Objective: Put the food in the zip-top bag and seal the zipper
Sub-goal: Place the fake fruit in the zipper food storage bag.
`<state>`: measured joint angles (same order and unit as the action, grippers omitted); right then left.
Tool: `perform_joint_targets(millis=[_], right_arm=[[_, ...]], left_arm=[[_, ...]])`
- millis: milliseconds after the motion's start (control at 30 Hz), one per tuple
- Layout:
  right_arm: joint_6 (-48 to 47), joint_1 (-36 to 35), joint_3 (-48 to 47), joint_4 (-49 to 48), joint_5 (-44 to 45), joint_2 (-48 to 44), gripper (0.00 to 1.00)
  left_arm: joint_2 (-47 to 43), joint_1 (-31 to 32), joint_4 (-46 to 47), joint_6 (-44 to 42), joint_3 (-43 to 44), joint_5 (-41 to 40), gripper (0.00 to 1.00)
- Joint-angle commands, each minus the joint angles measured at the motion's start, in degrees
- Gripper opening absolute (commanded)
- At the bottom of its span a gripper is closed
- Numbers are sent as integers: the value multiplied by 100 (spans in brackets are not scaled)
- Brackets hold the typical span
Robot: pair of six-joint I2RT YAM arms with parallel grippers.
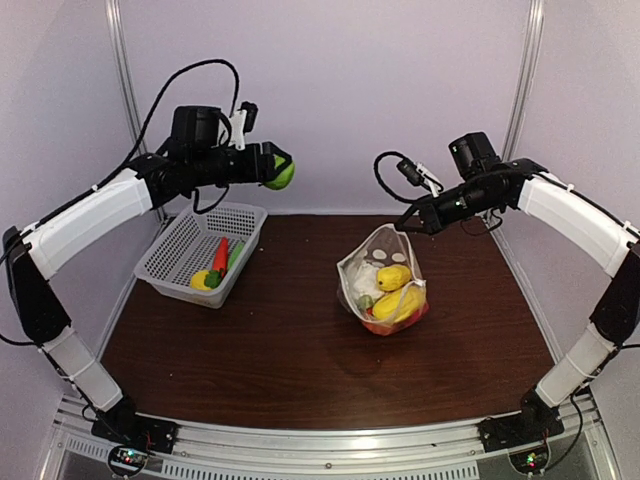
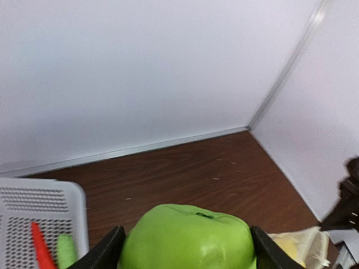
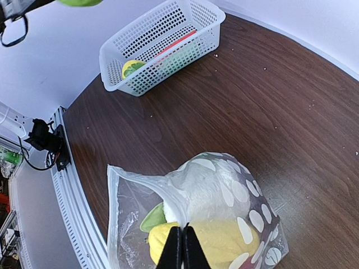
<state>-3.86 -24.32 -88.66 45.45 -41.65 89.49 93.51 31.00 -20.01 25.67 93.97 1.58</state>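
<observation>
My left gripper (image 1: 281, 171) is shut on a green toy apple (image 1: 280, 177), held high above the table to the right of the white basket; the apple (image 2: 188, 240) fills the bottom of the left wrist view. My right gripper (image 3: 183, 246) is shut on the zipper edge of the dotted zip-top bag (image 3: 224, 196), holding its mouth up. The bag (image 1: 385, 280) stands at the table's middle right with yellow, red and green toy food (image 1: 395, 290) inside. The zipper strip (image 3: 132, 179) gapes open.
The white mesh basket (image 1: 165, 262) at back left holds a red toy pepper (image 1: 220, 255), a green piece and a yellow piece. It shows in the right wrist view (image 3: 168, 22). White walls enclose the back and sides.
</observation>
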Motion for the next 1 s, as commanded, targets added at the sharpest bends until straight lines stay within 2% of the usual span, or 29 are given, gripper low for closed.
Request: perform_joint_targets(millis=[0,67,167,367,500,667,767,867,967], right_arm=[[33,41,-198,-11,121,17,0],[51,41,-220,5,145,-14,0],[67,41,-247,44,114,-66,0],[135,41,-249,47,-71,-231,0],[146,41,-213,60,-76,-345,0],[123,41,-211,78,-363,-404,0],[88,41,-189,87,-499,-466,0],[114,33,-104,61,-691,-490,0],[230,32,-105,21,-1188,-441,0]], left_arm=[[102,1052,1197,127,-548,1363,56],[262,1478,1620,210,-572,1644,55],[587,1991,1677,162,-368,1627,55],[1351,2482,1682,224,-58,1668,54],[1655,2671,1648,236,56,1532,55],[1909,2748,818,282,289,210,56],[2019,2781,590,72,333,101,59],[2083,2817,998,-18,174,484,64],[2098,2812,1791,537,-68,297,70]])
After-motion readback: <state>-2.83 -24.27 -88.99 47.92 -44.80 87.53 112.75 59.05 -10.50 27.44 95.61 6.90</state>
